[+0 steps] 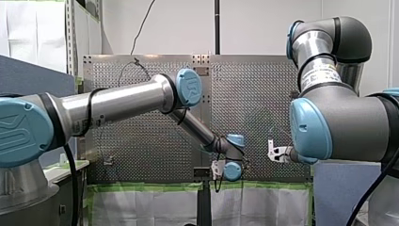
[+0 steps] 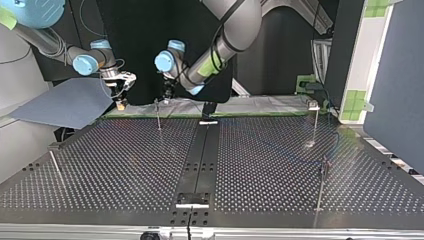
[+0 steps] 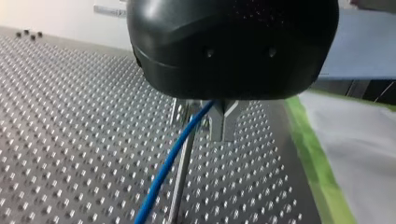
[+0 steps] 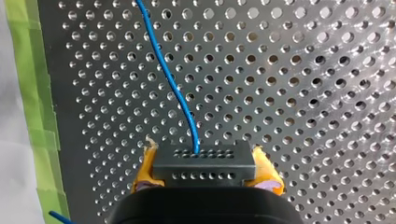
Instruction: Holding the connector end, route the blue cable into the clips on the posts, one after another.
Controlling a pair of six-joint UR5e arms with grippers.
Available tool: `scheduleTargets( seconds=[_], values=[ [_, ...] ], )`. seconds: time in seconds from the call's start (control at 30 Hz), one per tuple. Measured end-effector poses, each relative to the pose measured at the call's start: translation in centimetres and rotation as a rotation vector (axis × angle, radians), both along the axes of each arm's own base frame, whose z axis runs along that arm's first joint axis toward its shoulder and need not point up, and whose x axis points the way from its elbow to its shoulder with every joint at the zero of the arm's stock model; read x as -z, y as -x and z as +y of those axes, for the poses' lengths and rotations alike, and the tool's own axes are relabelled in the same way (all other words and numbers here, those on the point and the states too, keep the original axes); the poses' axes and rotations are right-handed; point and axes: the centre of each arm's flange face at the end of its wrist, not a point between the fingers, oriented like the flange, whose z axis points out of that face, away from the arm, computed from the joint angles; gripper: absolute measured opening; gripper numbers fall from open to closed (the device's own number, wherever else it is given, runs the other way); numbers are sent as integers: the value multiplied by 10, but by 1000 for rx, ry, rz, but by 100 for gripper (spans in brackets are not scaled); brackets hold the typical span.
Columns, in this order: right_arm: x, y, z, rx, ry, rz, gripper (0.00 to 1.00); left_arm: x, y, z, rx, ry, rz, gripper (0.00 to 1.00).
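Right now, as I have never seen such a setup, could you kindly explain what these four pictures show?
These are two robot arms over a metal table full of holes, with thin posts standing on it. One picture looks from behind the arms, one faces them across the table, and two come from wrist cameras. My right pincer, with yellow pads, is clamped on a black connector, and a blue cable runs out of it over the table. In the left wrist picture the cable passes just under my left pincer, beside a post.
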Motion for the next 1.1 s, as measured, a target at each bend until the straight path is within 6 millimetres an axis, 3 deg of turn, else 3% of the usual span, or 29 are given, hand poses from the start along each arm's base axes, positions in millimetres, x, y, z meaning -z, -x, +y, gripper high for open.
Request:
scheduleTargets(
  seconds=[1.1],
  values=[
    [4, -7, 3, -7, -9, -6, 0, -10, 46, -32, 65, -20, -1, 0]
  ],
)
